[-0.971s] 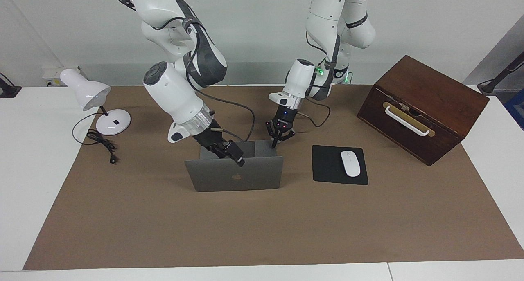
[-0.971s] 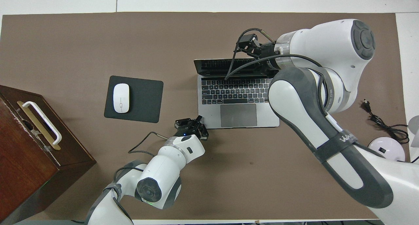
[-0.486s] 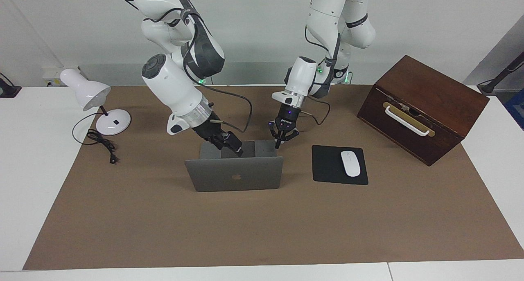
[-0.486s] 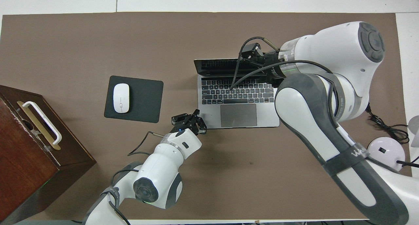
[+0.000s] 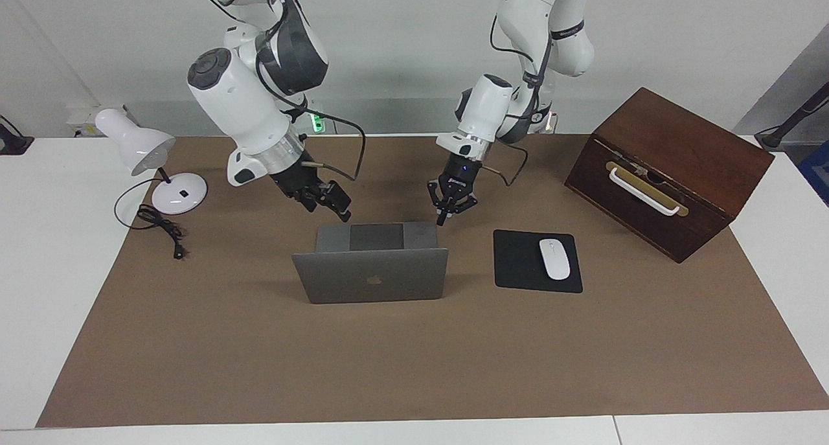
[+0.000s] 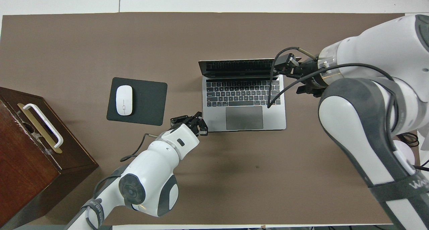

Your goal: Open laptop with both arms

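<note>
The silver-grey laptop [image 5: 370, 283] stands open in the middle of the brown mat, its lid upright with the apple logo showing. Its keyboard deck [image 6: 244, 102] lies flat toward the robots. My right gripper [image 5: 342, 212] hangs in the air, clear of the laptop, beside the lid's corner at the right arm's end; it also shows in the overhead view [image 6: 281, 61]. My left gripper [image 5: 447, 216] is closed and empty, just above the deck's corner nearest the robots at the left arm's end, as the overhead view [image 6: 192, 120] also shows.
A black mouse pad [image 5: 518, 263] with a white mouse [image 5: 555, 259] lies beside the laptop toward the left arm's end. A dark wooden box [image 5: 667, 173] with a white handle stands past it. A white desk lamp [image 5: 152, 157] and its cord [image 5: 162, 228] are at the right arm's end.
My right gripper has left the lid's top edge, risen and drawn back toward the right arm's end. My left gripper has lifted off the deck corner. The lid stays upright.
</note>
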You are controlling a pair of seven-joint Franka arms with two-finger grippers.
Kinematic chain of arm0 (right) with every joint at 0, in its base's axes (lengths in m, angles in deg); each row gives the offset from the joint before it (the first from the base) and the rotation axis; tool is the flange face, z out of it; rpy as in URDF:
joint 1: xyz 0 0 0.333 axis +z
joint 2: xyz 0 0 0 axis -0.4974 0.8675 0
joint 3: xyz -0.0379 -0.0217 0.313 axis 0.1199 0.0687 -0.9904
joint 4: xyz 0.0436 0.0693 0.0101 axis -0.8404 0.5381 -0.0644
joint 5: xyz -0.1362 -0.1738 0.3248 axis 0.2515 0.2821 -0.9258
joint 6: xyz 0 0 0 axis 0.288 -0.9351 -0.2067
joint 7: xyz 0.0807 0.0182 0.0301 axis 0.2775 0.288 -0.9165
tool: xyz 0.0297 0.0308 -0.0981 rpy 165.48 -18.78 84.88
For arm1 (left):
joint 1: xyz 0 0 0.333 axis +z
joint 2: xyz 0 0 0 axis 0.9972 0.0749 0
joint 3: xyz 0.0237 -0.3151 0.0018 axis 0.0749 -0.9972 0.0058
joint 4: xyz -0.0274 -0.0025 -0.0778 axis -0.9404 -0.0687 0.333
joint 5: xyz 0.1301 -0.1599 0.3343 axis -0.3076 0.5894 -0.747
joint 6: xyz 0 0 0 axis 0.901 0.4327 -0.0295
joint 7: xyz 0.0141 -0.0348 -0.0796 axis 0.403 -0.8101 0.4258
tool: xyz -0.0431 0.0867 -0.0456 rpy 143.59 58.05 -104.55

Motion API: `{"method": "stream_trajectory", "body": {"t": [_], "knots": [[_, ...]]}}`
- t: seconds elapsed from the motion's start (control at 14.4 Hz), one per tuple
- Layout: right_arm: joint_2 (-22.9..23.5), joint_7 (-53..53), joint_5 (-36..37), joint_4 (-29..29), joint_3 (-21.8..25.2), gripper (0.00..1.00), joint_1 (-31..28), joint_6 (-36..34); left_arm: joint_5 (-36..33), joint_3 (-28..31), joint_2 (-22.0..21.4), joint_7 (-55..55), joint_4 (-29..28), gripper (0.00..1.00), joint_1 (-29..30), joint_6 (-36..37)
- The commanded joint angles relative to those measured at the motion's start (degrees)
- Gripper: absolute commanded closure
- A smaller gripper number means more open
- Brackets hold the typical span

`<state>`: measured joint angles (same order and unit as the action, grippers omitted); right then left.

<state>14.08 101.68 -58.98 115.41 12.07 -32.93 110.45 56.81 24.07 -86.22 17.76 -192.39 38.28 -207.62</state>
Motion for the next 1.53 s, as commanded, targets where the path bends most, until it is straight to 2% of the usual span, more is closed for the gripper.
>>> {"method": "stream_trajectory", "body": {"t": [0.0, 0.14, 0.35, 0.49, 0.62, 0.76, 1.04, 1.18, 1.46], "knots": [[-3.9, -7.4, 3.4, 1.9, -0.5, 0.0, -3.1, -4.6, 1.0, -0.1, -4.8, -1.0, 0.0, 1.0, 3.0, 6.3], [-5.9, -13.0, 6.3, 1.7, -0.4, 0.0, -4.5, -8.4, 0.5, -0.1, -6.1, -1.1, 2.1, 1.0, 5.2, 11.9], [-8.1, -23.3, 9.4, 1.6, 2.3, 0.0, -4.6, -11.7, -0.8, -0.1, -9.2, -1.3, 6.0, 1.0, 9.5, 22.4], [-8.9, -30.5, 11.9, 1.5, 4.2, 0.0, -4.6, -12.5, -5.0, -0.1, -11.4, -1.3, 10.8, 1.0, 14.6, 34.1], [-9.1, -36.0, 14.4, 1.4, 5.6, 0.0, -4.7, -13.2, -8.0, -0.1, -11.7, -1.3, 17.7, 1.0, 18.8, 46.4], [-9.1, -40.1, 15.2, 1.3, 7.4, 0.0, -4.7, -13.2, -10.2, -0.1, -12.5, -1.3, 21.9, 1.0, 21.5, 54.2], [-9.5, -41.5, 19.4, 1.0, 9.0, 0.0, -4.8, -11.4, -20.2, -0.1, -16.5, -1.4, 25.8, 1.0, 25.9, 67.4], [-9.5, -41.7, 19.7, 1.1, 10.1, 0.0, -5.1, -9.8, -24.8, -0.1, -16.7, -3.3, 29.4, 1.0, 28.2, 74.3], [-9.6, -41.0, 19.0, 1.5, 10.1, 0.0, -5.1, -9.1, -25.3, -0.1, -16.4, -7.8, 34.9, 1.0, 36.2, 82.5]]}}
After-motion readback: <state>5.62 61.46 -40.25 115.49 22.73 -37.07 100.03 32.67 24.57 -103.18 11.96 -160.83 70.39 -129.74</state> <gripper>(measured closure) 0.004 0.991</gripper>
